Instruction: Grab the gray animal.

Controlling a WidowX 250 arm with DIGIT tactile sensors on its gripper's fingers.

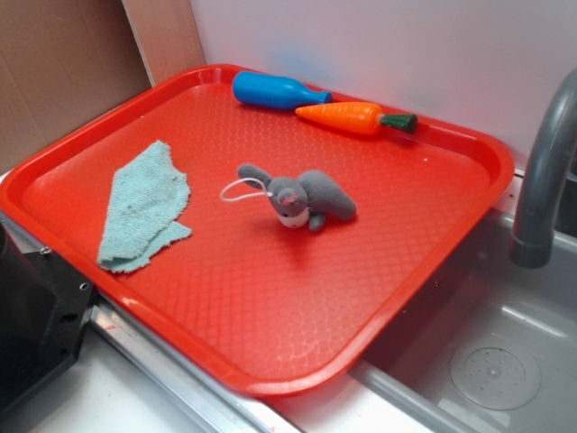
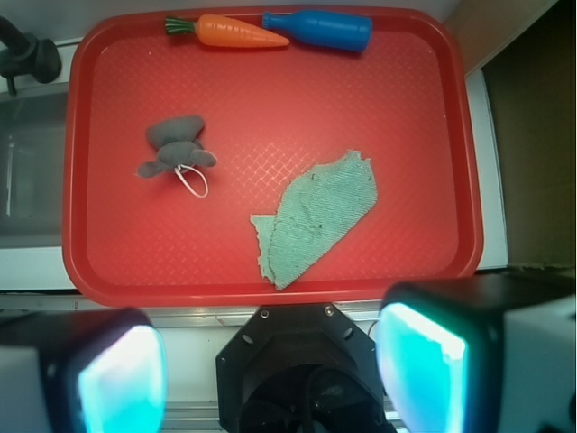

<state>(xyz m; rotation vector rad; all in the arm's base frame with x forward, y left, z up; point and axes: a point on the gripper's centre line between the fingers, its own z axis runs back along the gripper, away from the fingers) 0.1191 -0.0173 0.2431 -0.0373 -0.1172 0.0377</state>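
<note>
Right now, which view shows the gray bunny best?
Exterior. There the gray bunny is close and side-on, so its white muzzle, ears and string loop read clearly. In the wrist view the bunny is smaller, seen from above: only its gray back and the loop show, though its position on the red tray is plain.

Gray plush bunny (image 1: 302, 198) lying mid-tray, white string loop attached

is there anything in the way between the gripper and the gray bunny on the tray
Nothing visible blocks it. In the wrist view the open gripper hangs above the tray's near edge, and the gray bunny lies alone on bare red tray. The light-blue cloth lies apart to one side; the carrot and blue bottle sit at the far rim.
</note>
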